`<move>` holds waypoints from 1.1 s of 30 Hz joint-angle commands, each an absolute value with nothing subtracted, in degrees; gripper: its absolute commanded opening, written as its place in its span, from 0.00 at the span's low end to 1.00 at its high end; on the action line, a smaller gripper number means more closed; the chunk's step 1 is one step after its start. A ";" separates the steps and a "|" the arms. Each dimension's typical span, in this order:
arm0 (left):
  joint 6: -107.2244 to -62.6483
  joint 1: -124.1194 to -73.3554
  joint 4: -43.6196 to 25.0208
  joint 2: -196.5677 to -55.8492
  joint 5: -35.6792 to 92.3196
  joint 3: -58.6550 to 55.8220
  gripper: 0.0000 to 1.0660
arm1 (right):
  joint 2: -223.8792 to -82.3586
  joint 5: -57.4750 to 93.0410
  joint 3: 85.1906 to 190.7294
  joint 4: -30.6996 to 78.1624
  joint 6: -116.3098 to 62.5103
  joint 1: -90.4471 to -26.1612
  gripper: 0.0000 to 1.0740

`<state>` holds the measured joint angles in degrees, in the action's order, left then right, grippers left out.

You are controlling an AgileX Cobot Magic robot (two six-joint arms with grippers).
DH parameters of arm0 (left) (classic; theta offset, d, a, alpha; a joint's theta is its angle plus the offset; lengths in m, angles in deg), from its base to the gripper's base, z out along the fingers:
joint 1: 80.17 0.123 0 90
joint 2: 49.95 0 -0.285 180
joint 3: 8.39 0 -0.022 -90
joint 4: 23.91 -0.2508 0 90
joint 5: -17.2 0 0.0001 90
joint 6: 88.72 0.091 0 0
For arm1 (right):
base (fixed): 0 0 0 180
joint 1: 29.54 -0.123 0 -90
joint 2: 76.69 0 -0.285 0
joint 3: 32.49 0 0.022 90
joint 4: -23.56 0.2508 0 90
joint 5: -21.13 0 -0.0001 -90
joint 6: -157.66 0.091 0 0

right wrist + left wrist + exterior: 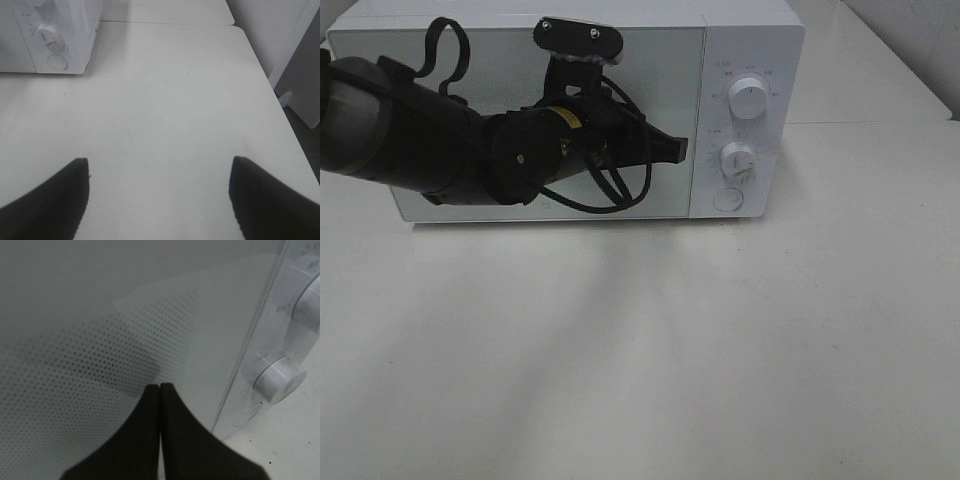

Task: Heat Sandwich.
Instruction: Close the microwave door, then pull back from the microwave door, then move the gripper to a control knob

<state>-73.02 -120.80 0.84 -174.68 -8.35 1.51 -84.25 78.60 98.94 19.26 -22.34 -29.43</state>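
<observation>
The left arm (pixel 420 130), black and cabled, reaches from the left across the front of the white microwave (pixel 750 40). The left gripper (pixel 676 148) has its jaws pressed together with nothing between them. Its tips sit at the closed door (pixel 660 70) near the door's right edge, just left of the lower dial (pixel 738 160); contact with the door cannot be told. The right gripper (pixel 159 162) hangs over the white table (pixel 640 350), right of and nearer than the microwave, jaws wide, holding nothing. Where the sandwich is cannot be told.
</observation>
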 commanded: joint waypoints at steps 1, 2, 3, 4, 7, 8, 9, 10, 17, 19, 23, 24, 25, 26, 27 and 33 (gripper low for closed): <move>-72.96 -119.19 4.05 -174.51 -13.62 -0.04 0.00 | -82.82 78.20 98.83 19.43 -22.34 -28.97 0.70; -72.96 -119.19 4.05 -174.51 -13.62 -0.04 0.00 | -82.82 78.20 98.83 19.43 -22.34 -28.97 0.70; -72.96 -119.19 4.05 -173.88 -13.51 0.02 0.00 | -82.82 78.20 98.83 19.43 -22.34 -28.97 0.70; -72.96 -119.19 4.05 -173.48 -13.22 0.02 0.00 | -82.82 78.20 98.83 19.43 -22.34 -28.97 0.70; -72.96 -119.19 4.05 -172.90 -12.93 0.02 0.00 | -82.82 78.20 98.83 19.43 -22.34 -28.97 0.70; -72.96 -119.19 4.05 -172.62 -12.13 0.02 0.00 | -82.82 78.20 98.83 19.43 -22.34 -28.97 0.70; -72.96 -119.19 4.05 -172.39 -11.39 0.02 0.00 | -82.82 78.20 98.83 19.43 -22.34 -28.97 0.70; -72.96 -119.19 4.05 -172.22 -10.58 0.02 0.00 | -82.82 78.20 98.83 19.43 -22.34 -28.97 0.70; -72.96 -119.19 4.05 -170.67 -5.71 0.07 0.00 | -82.82 78.20 98.83 19.43 -22.34 -28.97 0.70; -72.96 -119.25 4.05 -169.75 -5.08 0.76 0.00 | -82.82 78.20 98.83 19.43 -22.34 -28.97 0.70; -71.99 -119.71 4.05 -167.52 -5.20 4.03 0.00 | -82.82 78.20 98.83 19.43 -22.34 -28.97 0.70; -71.93 -119.94 4.05 -166.83 -5.20 5.17 0.00 | -82.82 78.20 98.83 19.43 -22.34 -28.97 0.70; -71.93 -120.34 4.05 -165.40 -5.08 7.64 0.00 | -82.82 78.20 98.83 19.43 -22.34 -28.97 0.70; -71.93 -120.34 4.05 -165.40 -5.08 7.64 0.00 | -82.82 78.20 98.83 19.43 -22.34 -28.97 0.70; -71.93 -120.51 4.05 -164.54 -5.08 8.84 0.00 | -82.82 78.20 98.83 19.43 -22.34 -28.97 0.70; -71.99 -120.51 5.83 -159.38 -0.10 13.77 0.00 | -82.82 78.20 98.83 19.43 -22.34 -28.97 0.70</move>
<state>-72.16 -120.17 4.68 -161.27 -1.53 12.79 -84.25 78.60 98.94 19.32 -22.34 -29.43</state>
